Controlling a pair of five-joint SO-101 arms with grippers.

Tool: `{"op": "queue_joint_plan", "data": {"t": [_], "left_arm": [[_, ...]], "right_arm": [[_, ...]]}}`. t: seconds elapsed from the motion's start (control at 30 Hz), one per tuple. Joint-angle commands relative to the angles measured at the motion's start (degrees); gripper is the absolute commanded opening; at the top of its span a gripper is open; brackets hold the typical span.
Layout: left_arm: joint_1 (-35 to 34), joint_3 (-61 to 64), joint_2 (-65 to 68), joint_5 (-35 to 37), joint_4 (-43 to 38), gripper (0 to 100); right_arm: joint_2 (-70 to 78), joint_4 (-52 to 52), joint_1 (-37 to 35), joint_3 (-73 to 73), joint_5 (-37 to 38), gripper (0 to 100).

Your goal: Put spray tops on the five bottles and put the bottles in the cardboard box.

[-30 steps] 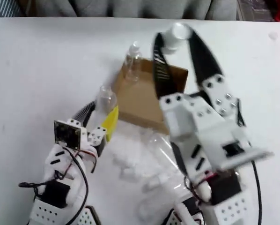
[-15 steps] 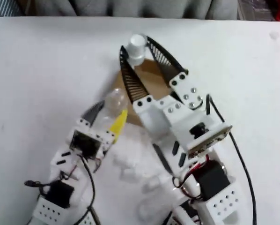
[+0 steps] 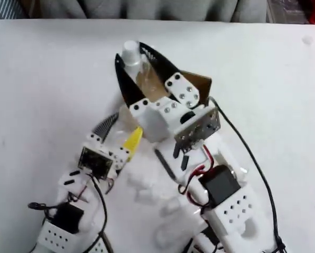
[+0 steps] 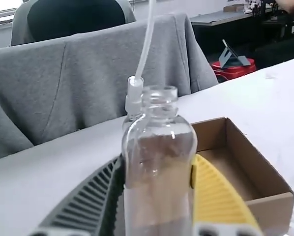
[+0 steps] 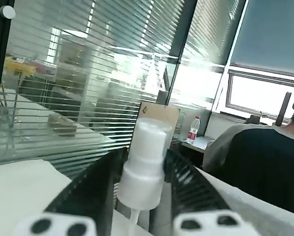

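Note:
A clear bottle with an open neck stands upright in my left gripper, shut on it between a grey and a yellow finger. In the high view my left gripper is at the near left corner of the cardboard box, with the bottle mostly hidden under the right arm. My right gripper is shut on a white spray top between black fingers, held over the box's left end. Its thin tube hangs behind the held bottle. Another bottle stands in the box.
A crumpled clear plastic bag with white spray tops lies on the white table between the two arm bases. The open box sits just beyond the held bottle. Grey cloth lines the table's far edge.
My right gripper has swung left with the spray top, from over the box's far right corner to over its left end. My left gripper carried its bottle slightly right, toward the box.

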Motion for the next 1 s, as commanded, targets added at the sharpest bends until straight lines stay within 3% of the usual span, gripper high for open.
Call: {"op": "queue_joint_plan", "data": {"t": [0.0,0.17,0.97], "left_arm": [[0.2,-0.2,-0.9,-0.7,-1.4,2],[0.1,-0.2,-0.9,-0.7,-1.3,2],[0.2,-0.2,-0.9,-0.7,0.2,2]], "right_arm": [[-1.8,3.6,-0.2,-2.9,0.8,1.6],[-1.5,10.9,-0.1,-6.8,0.8,1.6],[-1.8,7.0,3.4,-6.1,0.3,1.6]]}}
